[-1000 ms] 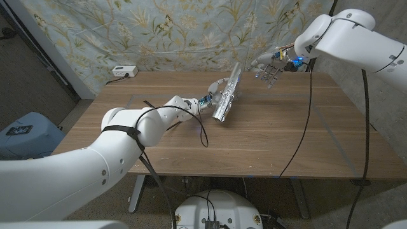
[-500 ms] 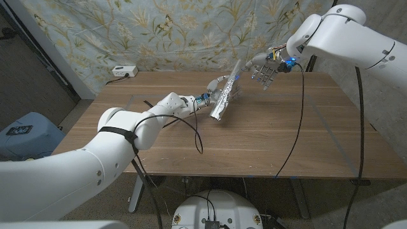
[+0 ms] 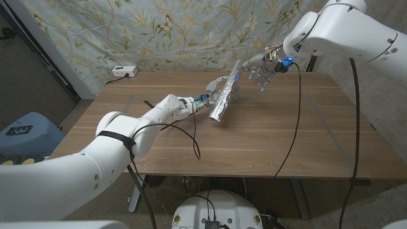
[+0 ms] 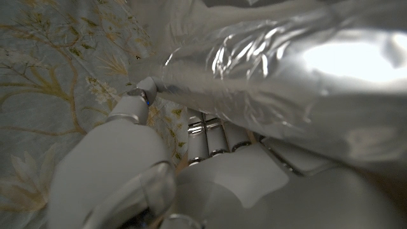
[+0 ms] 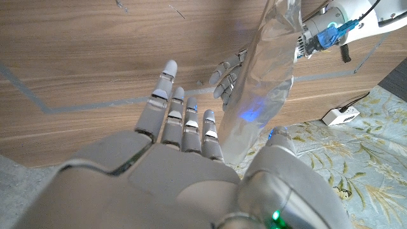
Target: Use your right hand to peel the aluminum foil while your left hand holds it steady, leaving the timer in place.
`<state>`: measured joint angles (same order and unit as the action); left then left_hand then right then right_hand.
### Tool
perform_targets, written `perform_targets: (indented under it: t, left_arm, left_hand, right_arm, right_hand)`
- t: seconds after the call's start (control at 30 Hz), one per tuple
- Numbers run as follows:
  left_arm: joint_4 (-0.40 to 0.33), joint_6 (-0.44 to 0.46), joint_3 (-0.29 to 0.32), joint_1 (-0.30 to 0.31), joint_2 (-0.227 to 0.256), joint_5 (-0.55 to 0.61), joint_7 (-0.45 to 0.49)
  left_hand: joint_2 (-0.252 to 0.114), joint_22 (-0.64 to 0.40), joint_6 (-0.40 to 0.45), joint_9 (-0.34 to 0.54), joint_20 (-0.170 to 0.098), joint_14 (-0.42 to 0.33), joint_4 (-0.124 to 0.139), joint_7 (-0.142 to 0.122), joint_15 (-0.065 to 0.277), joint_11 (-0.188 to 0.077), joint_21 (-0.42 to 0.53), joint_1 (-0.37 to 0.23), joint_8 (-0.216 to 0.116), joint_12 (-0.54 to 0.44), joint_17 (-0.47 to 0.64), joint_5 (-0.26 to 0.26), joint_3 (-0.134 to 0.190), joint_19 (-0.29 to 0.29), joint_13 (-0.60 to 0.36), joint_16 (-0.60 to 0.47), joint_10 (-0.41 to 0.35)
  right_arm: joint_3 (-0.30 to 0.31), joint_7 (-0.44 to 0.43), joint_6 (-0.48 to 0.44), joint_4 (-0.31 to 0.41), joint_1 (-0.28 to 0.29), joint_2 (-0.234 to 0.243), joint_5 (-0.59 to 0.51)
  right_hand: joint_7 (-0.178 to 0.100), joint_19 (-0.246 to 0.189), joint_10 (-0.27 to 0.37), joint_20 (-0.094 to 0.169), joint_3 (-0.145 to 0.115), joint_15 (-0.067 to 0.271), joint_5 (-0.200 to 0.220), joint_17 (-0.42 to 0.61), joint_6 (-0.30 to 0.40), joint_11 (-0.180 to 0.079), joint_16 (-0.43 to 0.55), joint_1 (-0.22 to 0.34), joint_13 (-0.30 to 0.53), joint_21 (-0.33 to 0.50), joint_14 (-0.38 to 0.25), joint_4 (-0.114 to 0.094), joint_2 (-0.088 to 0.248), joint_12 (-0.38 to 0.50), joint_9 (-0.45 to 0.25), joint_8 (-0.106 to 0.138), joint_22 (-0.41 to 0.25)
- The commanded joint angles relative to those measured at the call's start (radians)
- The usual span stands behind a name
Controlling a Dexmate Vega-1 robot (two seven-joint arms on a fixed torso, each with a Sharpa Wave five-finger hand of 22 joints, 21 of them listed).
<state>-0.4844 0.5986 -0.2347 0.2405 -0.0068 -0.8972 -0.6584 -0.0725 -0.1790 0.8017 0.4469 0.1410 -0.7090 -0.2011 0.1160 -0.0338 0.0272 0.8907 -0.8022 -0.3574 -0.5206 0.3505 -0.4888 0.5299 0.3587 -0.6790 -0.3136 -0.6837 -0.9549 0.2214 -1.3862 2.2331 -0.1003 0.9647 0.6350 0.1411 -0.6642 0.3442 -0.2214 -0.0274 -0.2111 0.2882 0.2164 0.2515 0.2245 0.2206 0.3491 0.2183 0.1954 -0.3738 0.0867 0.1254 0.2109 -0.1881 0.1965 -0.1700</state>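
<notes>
Foil: aluminum foil [image 3: 224, 95], a long crinkled sheet, stands tilted above the far middle of the wooden table [image 3: 267, 146], lower end well above the tabletop.
Left hand: left hand [image 3: 216, 89] grips the foil from its left side, fingers [image 5: 224, 73] wrapped round the sheet.
Right hand: right hand [image 3: 262, 69] hovers just right of the foil's upper end, fingers spread, holding nothing; whether a fingertip touches the foil cannot be told.
Around: white power strip [image 3: 124, 71] lies at the far left edge; a floral curtain [image 3: 159, 32] hangs behind.
Cables: black cables [image 3: 296, 121] trail from both arms over the table.
</notes>
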Motion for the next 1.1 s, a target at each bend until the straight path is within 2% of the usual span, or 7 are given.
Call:
perform_targets:
  t: [0.03, 0.27, 0.47, 0.63, 0.73, 0.83, 1.1]
  left_arm:
    - [0.030, -0.034, -0.032, -0.008, 0.007, -0.056, 0.001]
    - [0.063, -0.054, -0.036, -0.021, -0.001, -0.060, -0.005]
    - [0.049, -0.054, -0.036, -0.010, 0.001, -0.064, 0.004]
    - [-0.083, -0.029, -0.031, 0.053, 0.026, -0.086, 0.079]
    - [-0.249, 0.000, -0.030, 0.123, 0.054, -0.107, 0.188]
    - [-0.348, 0.014, -0.031, 0.164, 0.075, -0.133, 0.255]
    - [-0.497, 0.018, -0.034, 0.226, 0.104, -0.200, 0.411]
  left_hand:
    - [-0.014, -0.005, 0.019, 0.029, 0.001, 0.006, 0.040, -0.008, -0.004, -0.005, -0.004, -0.023, -0.134, 0.004, 0.002, -0.004, 0.051, 0.000, -0.004, 0.006, 0.003]
    - [-0.016, -0.005, 0.020, 0.029, 0.002, 0.006, 0.040, -0.010, -0.004, -0.006, -0.005, -0.025, -0.136, 0.004, 0.003, -0.005, 0.051, 0.001, -0.005, 0.006, 0.001]
    - [-0.015, -0.005, 0.020, 0.029, 0.001, 0.006, 0.039, -0.011, -0.003, -0.005, -0.006, -0.027, -0.137, 0.005, 0.003, -0.006, 0.051, 0.001, -0.006, 0.006, 0.001]
    - [-0.015, -0.005, 0.026, 0.030, 0.001, 0.006, 0.039, -0.015, -0.002, -0.008, -0.007, -0.027, -0.141, 0.007, 0.003, -0.007, 0.052, 0.000, -0.004, 0.008, 0.000]
    - [-0.013, -0.005, 0.029, 0.029, 0.000, 0.004, 0.037, -0.015, 0.000, -0.011, -0.006, -0.030, -0.143, 0.007, 0.001, -0.009, 0.055, 0.002, -0.004, 0.009, -0.002]
    - [-0.014, -0.005, 0.031, 0.028, 0.000, 0.003, 0.038, -0.013, -0.002, -0.012, -0.007, -0.030, -0.144, 0.008, 0.000, -0.010, 0.056, 0.002, -0.004, 0.010, -0.003]
    - [-0.012, -0.005, 0.042, 0.027, -0.002, -0.002, 0.033, -0.018, 0.003, -0.013, -0.007, -0.039, -0.150, 0.008, 0.001, -0.015, 0.062, 0.004, -0.003, 0.009, -0.008]
  right_arm:
    - [-0.107, -0.282, -0.010, 0.048, -0.140, 0.043, 0.332]
    - [-0.190, -0.475, -0.010, 0.048, -0.209, 0.020, 0.505]
    - [-0.245, -0.553, -0.010, 0.037, -0.240, -0.009, 0.554]
    - [-0.258, -0.613, -0.010, 0.029, -0.243, -0.025, 0.586]
    - [-0.239, -0.602, -0.010, 0.026, -0.218, -0.030, 0.567]
    - [-0.211, -0.575, -0.010, 0.022, -0.187, -0.030, 0.538]
    - [-0.166, -0.541, -0.010, 0.020, -0.138, -0.028, 0.496]
  right_hand:
    - [0.066, -0.011, -0.002, 0.004, 0.025, -0.005, 0.012, 0.004, -0.018, -0.003, -0.002, 0.017, 0.004, -0.003, -0.005, -0.004, 0.000, -0.001, -0.002, -0.003, -0.004]
    - [0.067, -0.018, -0.008, 0.004, 0.066, -0.005, 0.028, 0.003, -0.048, -0.002, -0.004, 0.019, 0.005, -0.004, 0.002, -0.019, 0.001, -0.001, -0.003, -0.003, -0.004]
    - [0.068, -0.021, -0.013, 0.004, 0.095, -0.005, 0.042, 0.001, -0.070, -0.002, -0.005, 0.020, 0.005, -0.005, 0.007, -0.029, 0.000, 0.000, -0.004, -0.002, -0.003]
    - [0.068, -0.025, -0.015, 0.004, 0.107, -0.005, 0.046, 0.003, -0.075, -0.002, -0.004, 0.019, 0.006, -0.004, 0.007, -0.033, 0.000, 0.000, -0.004, -0.002, -0.003]
    - [0.068, -0.027, -0.014, 0.004, 0.110, -0.005, 0.048, 0.004, -0.075, -0.002, -0.003, 0.020, 0.006, -0.004, 0.006, -0.033, 0.000, 0.001, -0.004, -0.001, -0.003]
    - [0.068, -0.029, -0.013, 0.004, 0.113, -0.005, 0.049, 0.004, -0.072, -0.002, -0.003, 0.022, 0.006, -0.004, 0.006, -0.034, 0.000, 0.001, -0.004, -0.001, -0.003]
    - [0.068, -0.029, -0.014, 0.004, 0.117, -0.005, 0.051, 0.003, -0.071, -0.002, -0.003, 0.024, 0.006, -0.005, 0.006, -0.035, 0.001, 0.001, -0.004, -0.001, -0.003]
